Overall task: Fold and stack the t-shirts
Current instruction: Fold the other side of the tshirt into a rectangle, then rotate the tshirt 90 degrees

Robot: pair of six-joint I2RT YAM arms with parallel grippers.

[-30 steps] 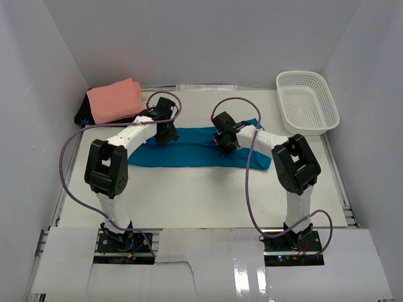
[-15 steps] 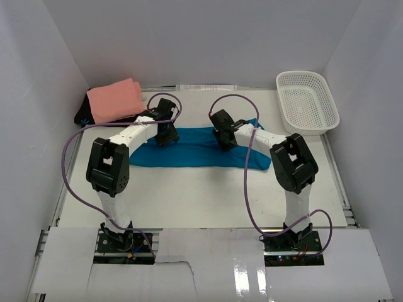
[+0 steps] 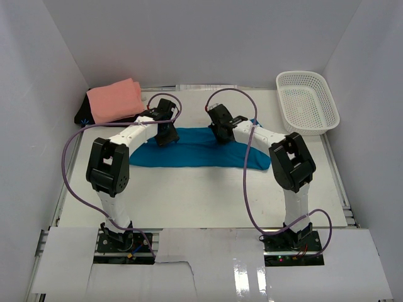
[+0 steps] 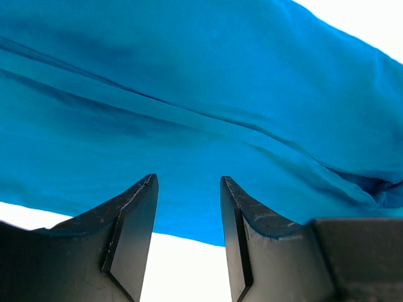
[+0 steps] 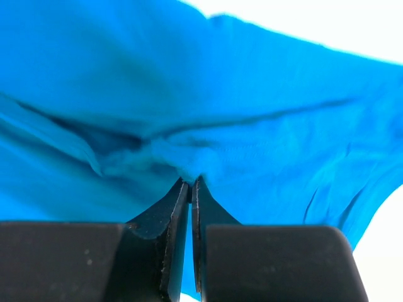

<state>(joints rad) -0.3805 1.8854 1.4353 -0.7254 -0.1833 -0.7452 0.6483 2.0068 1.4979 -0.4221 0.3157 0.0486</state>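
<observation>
A blue t-shirt (image 3: 195, 148) lies as a long folded band across the middle of the table. My left gripper (image 3: 165, 135) is over its left part. In the left wrist view it (image 4: 187, 182) stands open, with its tips just over the blue cloth (image 4: 189, 94) and nothing between them. My right gripper (image 3: 220, 134) is midway between the shirt's far and near edges, right of centre. In the right wrist view it (image 5: 191, 180) is shut on a small pinched ridge of blue fabric (image 5: 252, 126). A folded pink t-shirt (image 3: 114, 100) rests at the back left.
The pink shirt sits on a dark folded item (image 3: 83, 116) against the left wall. A white plastic basket (image 3: 301, 74) stands at the back right corner. White walls close in the table on three sides.
My right gripper has closed onto the blue fabric and shifted a little toward the far edge of the shirt. The left arm has stayed put.
</observation>
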